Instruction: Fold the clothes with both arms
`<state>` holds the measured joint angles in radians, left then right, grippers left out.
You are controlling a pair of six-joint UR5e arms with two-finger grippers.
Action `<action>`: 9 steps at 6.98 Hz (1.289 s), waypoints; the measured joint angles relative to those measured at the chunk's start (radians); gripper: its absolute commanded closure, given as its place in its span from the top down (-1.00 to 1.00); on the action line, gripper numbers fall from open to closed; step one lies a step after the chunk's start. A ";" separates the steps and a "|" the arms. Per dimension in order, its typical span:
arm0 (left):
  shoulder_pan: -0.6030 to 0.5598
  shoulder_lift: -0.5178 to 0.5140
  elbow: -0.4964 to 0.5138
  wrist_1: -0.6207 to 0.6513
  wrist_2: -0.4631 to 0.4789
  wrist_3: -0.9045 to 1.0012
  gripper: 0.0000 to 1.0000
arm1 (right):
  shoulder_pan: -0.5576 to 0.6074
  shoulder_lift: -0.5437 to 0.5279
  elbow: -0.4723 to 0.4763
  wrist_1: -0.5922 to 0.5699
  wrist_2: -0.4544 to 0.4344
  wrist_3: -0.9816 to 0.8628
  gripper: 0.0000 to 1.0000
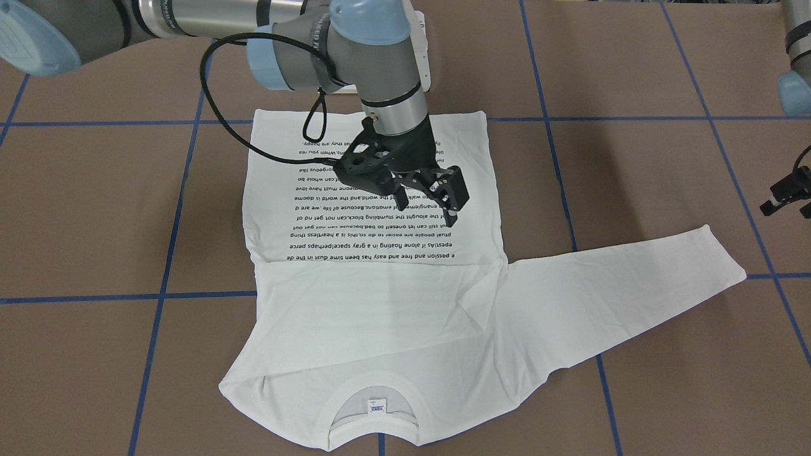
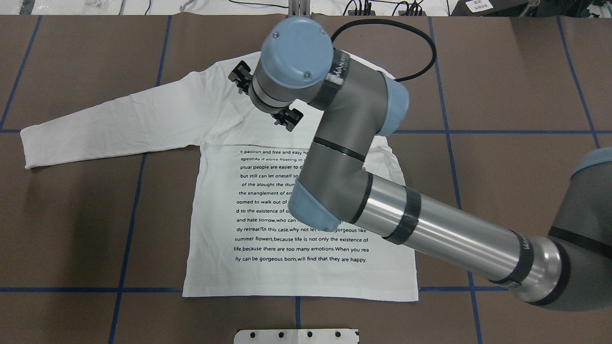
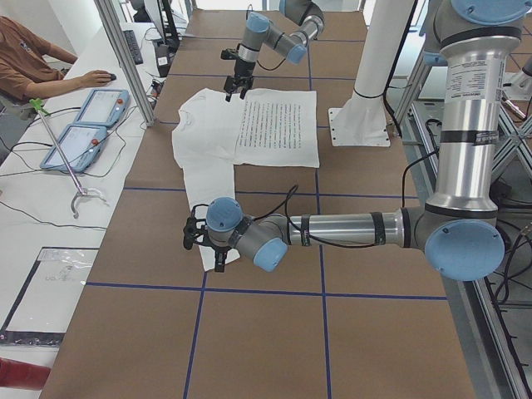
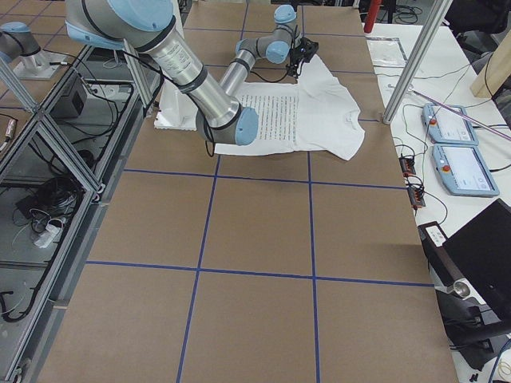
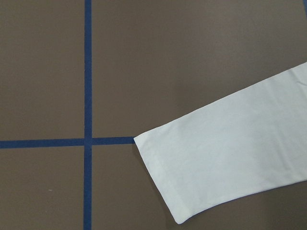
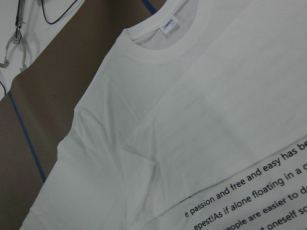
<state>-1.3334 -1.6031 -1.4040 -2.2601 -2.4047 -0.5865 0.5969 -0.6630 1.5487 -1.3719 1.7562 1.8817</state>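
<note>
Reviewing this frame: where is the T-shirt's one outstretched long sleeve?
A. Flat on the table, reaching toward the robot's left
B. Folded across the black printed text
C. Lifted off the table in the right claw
A: the sleeve lies flat on the table, reaching out to the robot's left, while the right claw hangs open over the T-shirt with nothing in it.

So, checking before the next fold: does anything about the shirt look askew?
Yes. Only one sleeve lies stretched out, on the robot's left side, and a creased flap bunches beside its armpit. The T-shirt otherwise lies flat.
</note>
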 measured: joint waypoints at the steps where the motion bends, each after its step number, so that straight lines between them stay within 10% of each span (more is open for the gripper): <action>1: 0.033 -0.046 0.082 -0.045 0.016 -0.039 0.70 | 0.011 -0.073 0.077 -0.006 0.015 -0.017 1.00; 9: 0.199 -0.079 0.179 -0.130 0.016 -0.147 0.27 | 0.020 -0.157 0.130 -0.006 0.021 -0.051 1.00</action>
<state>-1.1347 -1.6823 -1.2252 -2.3906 -2.3889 -0.7334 0.6168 -0.8197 1.6787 -1.3775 1.7775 1.8302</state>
